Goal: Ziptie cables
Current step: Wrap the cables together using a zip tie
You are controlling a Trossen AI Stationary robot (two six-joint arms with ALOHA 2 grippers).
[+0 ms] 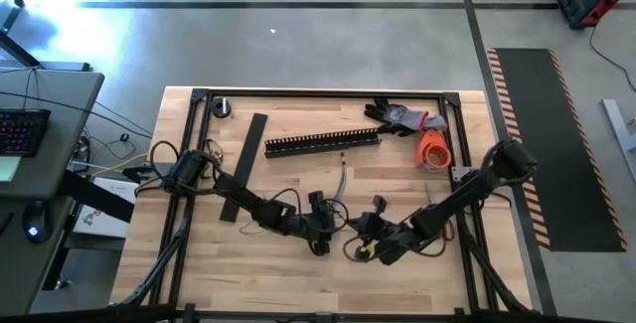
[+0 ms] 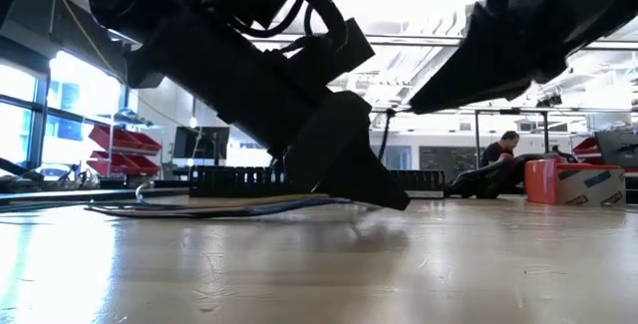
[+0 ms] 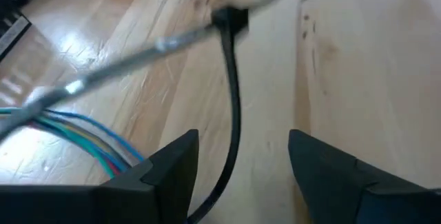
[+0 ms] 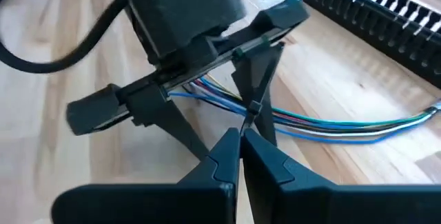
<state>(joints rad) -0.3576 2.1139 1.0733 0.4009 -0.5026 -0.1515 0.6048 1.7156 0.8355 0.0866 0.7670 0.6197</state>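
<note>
The left hand (image 3: 238, 176) stands with its two dark fingers spread apart and nothing pinched between them. It sits low over the pale wooden tabletop (image 1: 298, 273), near the middle. A thin dark plastic strip, the ziptie (image 3: 233, 93), runs down through the gap between those fingers. Its small square head is held up in the air near the right fingertips.

The bundle of thin grey-white cables (image 4: 331, 122) lies flat on the wood between the two hands. It is sheathed grey along one stretch and fans into blue, green and white strands elsewhere. It lies in front of the long black slotted plastic channel (image 1: 323, 142), apart from it.

The right hand (image 4: 240, 138) is pressed shut. Its tips meet at the ziptie near its head, above the cables, and appear to pinch it.

The step looks like cinching the loop. To do it well, the left hand should close squarely on the free tail and draw it straight. The right hand should steady the head so the strands stay gathered rather than splaying.
</note>
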